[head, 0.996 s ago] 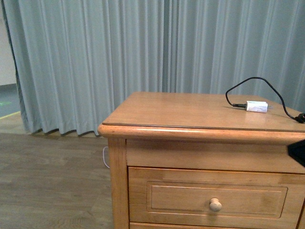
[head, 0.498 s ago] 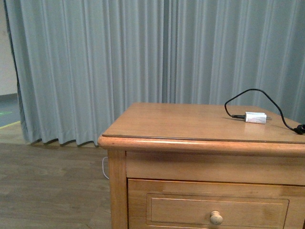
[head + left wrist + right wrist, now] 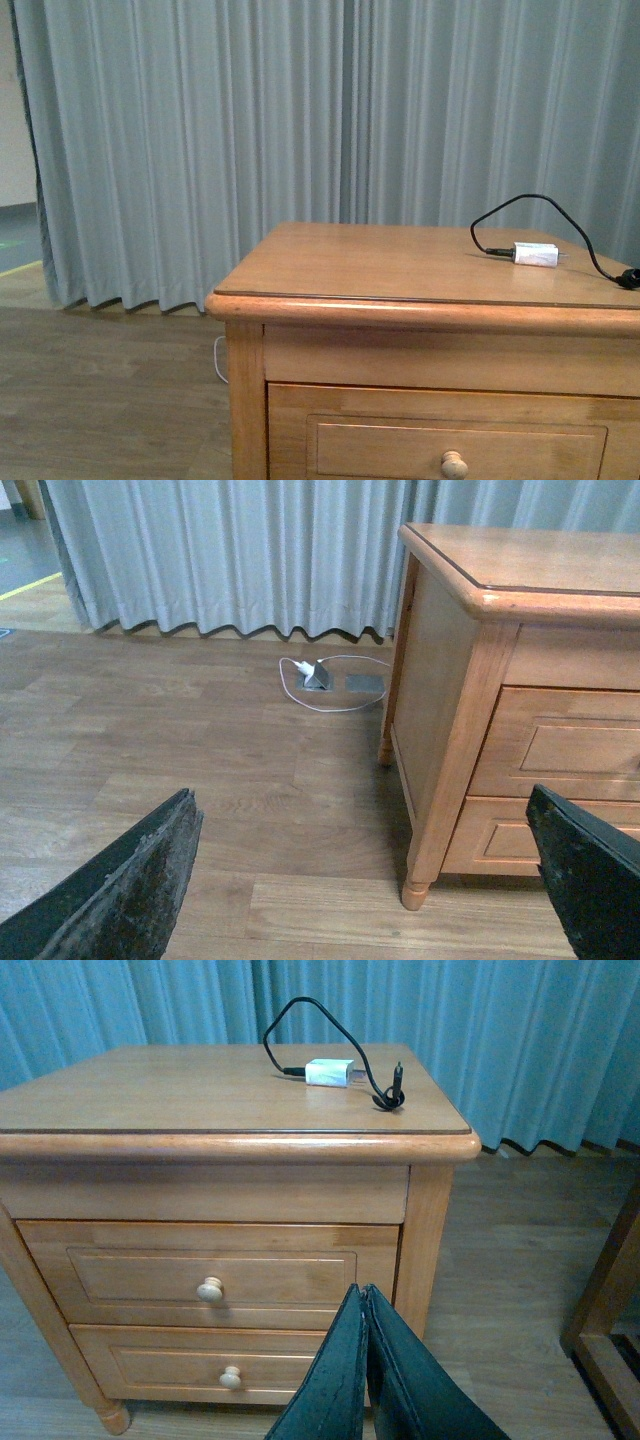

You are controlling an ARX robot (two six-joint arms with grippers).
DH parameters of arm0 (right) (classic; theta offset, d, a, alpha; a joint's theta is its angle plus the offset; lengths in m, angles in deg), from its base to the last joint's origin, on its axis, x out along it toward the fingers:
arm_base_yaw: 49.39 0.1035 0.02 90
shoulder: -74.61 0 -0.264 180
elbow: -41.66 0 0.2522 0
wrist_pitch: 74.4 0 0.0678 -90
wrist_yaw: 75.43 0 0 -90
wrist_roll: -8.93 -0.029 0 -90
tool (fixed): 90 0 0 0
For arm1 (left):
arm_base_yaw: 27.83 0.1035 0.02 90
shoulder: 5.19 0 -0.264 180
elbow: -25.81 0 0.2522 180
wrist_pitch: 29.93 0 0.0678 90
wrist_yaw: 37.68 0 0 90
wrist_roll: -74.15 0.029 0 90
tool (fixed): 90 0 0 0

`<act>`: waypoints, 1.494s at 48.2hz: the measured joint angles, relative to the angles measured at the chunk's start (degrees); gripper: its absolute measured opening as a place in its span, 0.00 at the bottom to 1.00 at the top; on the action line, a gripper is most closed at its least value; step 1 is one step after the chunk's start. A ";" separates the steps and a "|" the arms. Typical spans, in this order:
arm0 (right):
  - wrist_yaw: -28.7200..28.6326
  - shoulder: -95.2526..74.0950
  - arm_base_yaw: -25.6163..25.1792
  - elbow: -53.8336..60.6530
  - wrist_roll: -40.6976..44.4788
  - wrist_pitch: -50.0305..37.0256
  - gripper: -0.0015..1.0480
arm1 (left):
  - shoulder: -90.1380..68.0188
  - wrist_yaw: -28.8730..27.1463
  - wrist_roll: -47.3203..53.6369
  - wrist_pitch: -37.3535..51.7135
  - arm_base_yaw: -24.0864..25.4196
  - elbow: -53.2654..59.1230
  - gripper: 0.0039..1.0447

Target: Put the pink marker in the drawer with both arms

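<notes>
The right pincer (image 3: 366, 1360) is pressed shut on nothing, hanging in front of the closed drawer (image 3: 210, 1275) and its knob (image 3: 209, 1289), with a second closed drawer (image 3: 225, 1365) below. The left pincer (image 3: 370, 880) is spread wide and empty above the wood floor (image 3: 150, 760), beside the cabinet's corner leg (image 3: 415, 890). Beyond, on the tabletop (image 3: 180, 1085), lie only a white charger (image 3: 329, 1072) and its black cable (image 3: 330, 1025); the pink marker appears in no view.
</notes>
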 joint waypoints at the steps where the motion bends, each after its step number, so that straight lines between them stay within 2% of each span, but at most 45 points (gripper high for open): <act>1: 0.00 0.39 0.02 0.39 0.00 0.00 0.01 | 0.00 0.00 0.00 0.00 0.00 0.00 0.94; 19: -0.04 6.45 -0.02 4.28 0.00 1.92 0.01 | 0.00 0.00 0.00 0.00 0.00 0.00 0.94; 25: -0.15 13.73 -0.04 5.07 0.00 9.86 0.01 | 0.00 -0.04 0.00 0.00 0.00 0.00 0.94; 49: -0.09 17.38 -0.04 6.99 0.02 10.03 0.01 | 0.04 -0.02 0.00 0.00 0.00 0.00 0.94; 52: -0.11 17.38 -0.04 6.99 0.07 10.03 0.09 | 0.04 -0.02 0.00 0.00 0.00 0.00 0.94; 72: -0.09 17.38 -0.04 6.99 0.07 10.03 0.78 | 0.04 -0.02 0.00 0.00 0.00 0.00 0.94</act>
